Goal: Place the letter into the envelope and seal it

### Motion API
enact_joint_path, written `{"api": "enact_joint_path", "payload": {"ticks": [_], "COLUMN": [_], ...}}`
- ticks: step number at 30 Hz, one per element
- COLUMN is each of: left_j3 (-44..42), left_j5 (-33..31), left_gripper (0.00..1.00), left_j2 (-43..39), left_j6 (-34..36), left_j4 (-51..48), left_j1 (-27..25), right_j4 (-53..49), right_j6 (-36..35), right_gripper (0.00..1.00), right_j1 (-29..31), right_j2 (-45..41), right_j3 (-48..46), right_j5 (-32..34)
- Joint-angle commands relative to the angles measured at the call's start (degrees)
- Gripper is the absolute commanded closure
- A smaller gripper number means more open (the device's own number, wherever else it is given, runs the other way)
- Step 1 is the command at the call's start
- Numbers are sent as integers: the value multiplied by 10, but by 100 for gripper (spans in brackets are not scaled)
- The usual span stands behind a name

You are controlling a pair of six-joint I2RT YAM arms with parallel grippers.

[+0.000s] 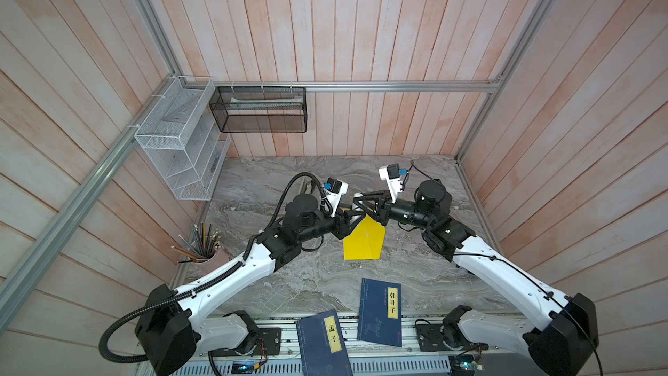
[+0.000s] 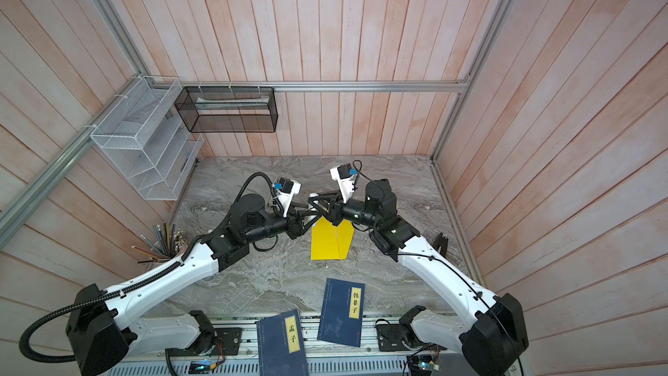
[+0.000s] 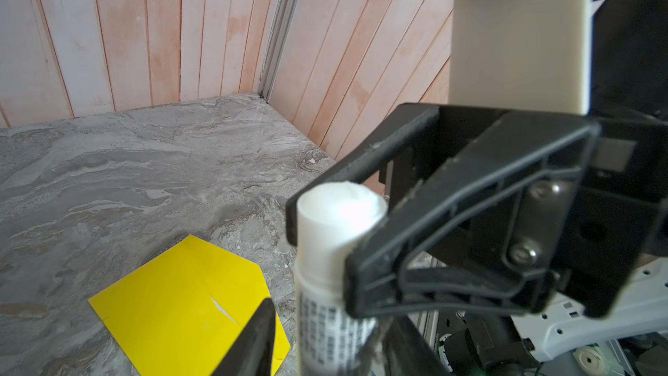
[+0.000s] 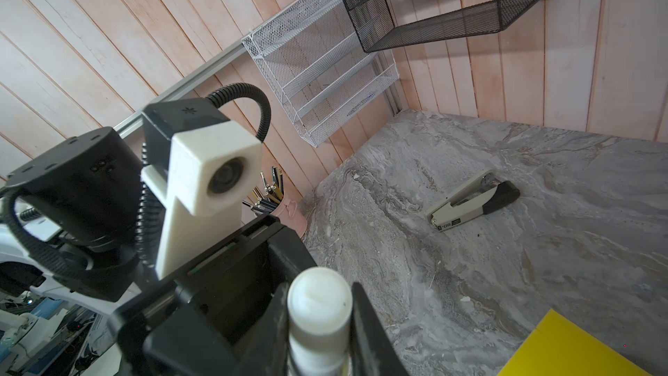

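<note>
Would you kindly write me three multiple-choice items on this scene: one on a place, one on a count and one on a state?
1. Where is the envelope? A in a basket; B on the table; C on a book.
2. How many blue books are there? A one; B two; C three.
3. What does the right tool grip? A a pencil; B nothing; C a glue stick.
Answers: B, it lies on the grey top between the arms; B, both sit at the near edge; C, the stick is clamped in it.
</note>
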Motion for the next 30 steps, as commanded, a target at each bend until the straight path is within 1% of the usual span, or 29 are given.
{"api": "enact_joint_path", "payload": {"ticks": [1,7,12,16,19,21,23,28,29,30], "left_j3": [20,20,23,26,25,25,24,22,22,22], "left_j5": [26,46,71,88,94,93,90,85,84,83], "left_gripper": [51,54,61,62,68,77,80,76,76,79], "left_j2": [-2,-2,7,19,24,24,21,13,12,11], "left_j6": [-3,-14,-22,-26,-29,-31,-31,-33,-33,-34], "left_j4": [-12,-3,-2,-4,-3,-1,0,-2,-2,-3], "left_j1": [7,16,22,22,23,23,24,29,30,31], "right_j4": [-25,-46,-46,-37,-34,-34,-36,-48,-49,-51], "right_j6": [-27,-47,-49,-45,-43,-43,-44,-53,-54,-55], "right_gripper": [99,99,99,99,99,99,99,98,98,98], "right_j1": [9,16,21,25,28,28,28,28,28,29], "right_j2": [-10,-10,-9,-8,-5,-4,-4,-5,-6,-6], "right_j3": [20,28,29,29,31,31,32,34,35,36], "right_j5": [13,23,21,19,15,16,17,22,22,22]}}
